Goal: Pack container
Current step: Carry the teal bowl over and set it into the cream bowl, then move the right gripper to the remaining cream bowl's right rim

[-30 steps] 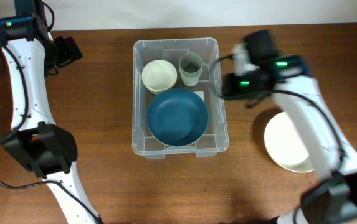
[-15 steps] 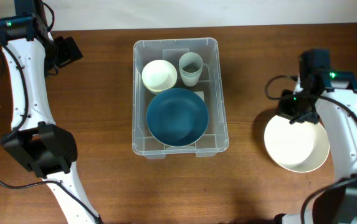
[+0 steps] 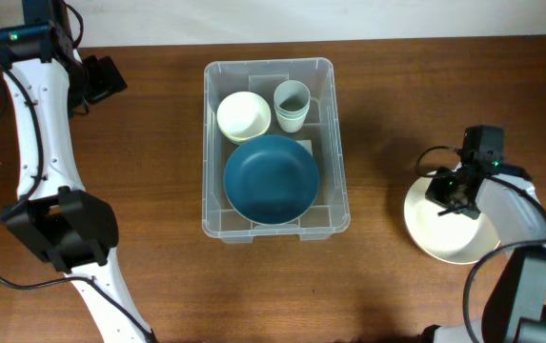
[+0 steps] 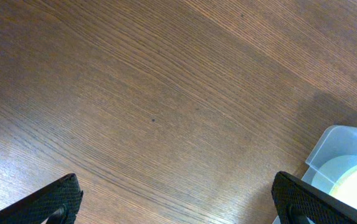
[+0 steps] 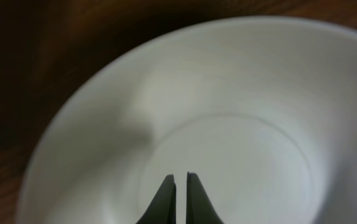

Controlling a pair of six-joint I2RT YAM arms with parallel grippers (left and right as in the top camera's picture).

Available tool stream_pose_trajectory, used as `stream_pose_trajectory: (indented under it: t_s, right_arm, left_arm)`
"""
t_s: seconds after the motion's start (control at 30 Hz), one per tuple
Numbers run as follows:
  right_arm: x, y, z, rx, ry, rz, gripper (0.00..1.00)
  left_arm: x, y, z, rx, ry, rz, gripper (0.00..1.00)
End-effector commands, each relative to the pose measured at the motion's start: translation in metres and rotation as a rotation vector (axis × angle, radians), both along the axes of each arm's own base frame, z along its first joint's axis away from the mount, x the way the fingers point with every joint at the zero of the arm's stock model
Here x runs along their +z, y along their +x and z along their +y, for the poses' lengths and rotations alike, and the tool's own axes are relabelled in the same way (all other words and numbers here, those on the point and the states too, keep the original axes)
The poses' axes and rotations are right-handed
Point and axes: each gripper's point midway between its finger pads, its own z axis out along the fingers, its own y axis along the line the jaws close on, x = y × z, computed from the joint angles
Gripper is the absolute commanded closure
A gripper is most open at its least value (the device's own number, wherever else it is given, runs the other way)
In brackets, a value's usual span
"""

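One container (image 3: 269,65) upright, opening up, long axis far-to-near.

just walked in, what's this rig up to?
Packing a clear plastic rectangular bin: a big blue bowl, a small cream bowl and a pale green cup sit inside. The right gripper, fingers together, hangs over a wide white bowl on the table right of the bin, gripping nothing. The left gripper hangs open over the table.
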Motion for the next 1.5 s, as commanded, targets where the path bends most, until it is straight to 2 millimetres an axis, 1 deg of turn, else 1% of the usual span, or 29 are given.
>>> stream_pose_trajectory:
  t_s: [0.0,0.27,0.37,0.47,0.6,0.73,0.87,0.93,1.03,1.1,1.2,1.3,1.4,1.43,1.47]
  right_arm:
    - [-0.015,0.001,-0.005,-0.019,-0.006,0.012,0.96]
    - [-0.035,0.017,-0.009,-0.018,-0.010,-0.014,0.96]
    - [-0.038,0.031,-0.012,-0.014,-0.018,-0.060,0.96]
    - [-0.035,0.046,-0.010,0.001,-0.004,-0.123,0.96]
    - [-0.026,0.068,-0.006,0.023,0.024,-0.224,0.96]
    - [-0.013,0.089,-0.009,0.032,0.007,-0.325,0.96]
    - [0.008,0.115,-0.016,0.039,-0.030,-0.455,0.96]
    - [0.018,0.124,-0.018,0.046,-0.041,-0.495,0.96]
    - [0.037,0.142,-0.010,0.133,-0.023,-0.562,0.96]
    - [0.050,0.149,-0.005,0.170,0.000,-0.579,0.96]
    - [0.071,0.145,-0.010,0.156,0.031,-0.541,0.96]
    - [0.098,0.132,-0.027,0.108,0.039,-0.491,0.96]
    - [0.120,0.109,-0.054,0.031,0.046,-0.435,0.96]
    - [0.124,0.100,-0.063,0.001,0.049,-0.416,0.96]
    - [0.126,0.090,-0.072,-0.028,0.053,-0.396,0.90]
  left_arm:
    - [0.004,0.001,0.003,-0.001,0.015,-0.010,0.01]
    - [0.004,0.001,0.003,-0.002,0.015,-0.010,0.01]
    - [0.004,0.001,0.003,-0.002,0.015,-0.010,0.01]
    - [0.004,0.001,0.003,-0.002,0.015,-0.010,0.01]
    - [0.004,0.001,0.003,-0.002,0.015,-0.010,0.01]
    - [0.004,0.001,0.003,-0.002,0.015,-0.010,0.01]
    - [0.004,0.001,0.003,-0.002,0.015,-0.010,0.00]
    - [0.004,0.001,0.003,-0.002,0.015,-0.010,0.01]
    - [0.004,0.001,0.003,-0.001,0.015,-0.010,0.01]
    - [0.004,0.001,0.003,-0.002,0.015,-0.010,0.01]
    - [0.004,0.001,0.003,-0.002,0.015,-0.010,0.00]
    - [0.004,0.001,0.003,-0.002,0.015,-0.010,0.01]
    - [0.004,0.001,0.003,-0.002,0.015,-0.010,0.01]
    - [0.004,0.001,0.003,-0.002,0.015,-0.010,0.01]
    - [0.004,0.001,0.003,-0.002,0.015,-0.010,0.01]
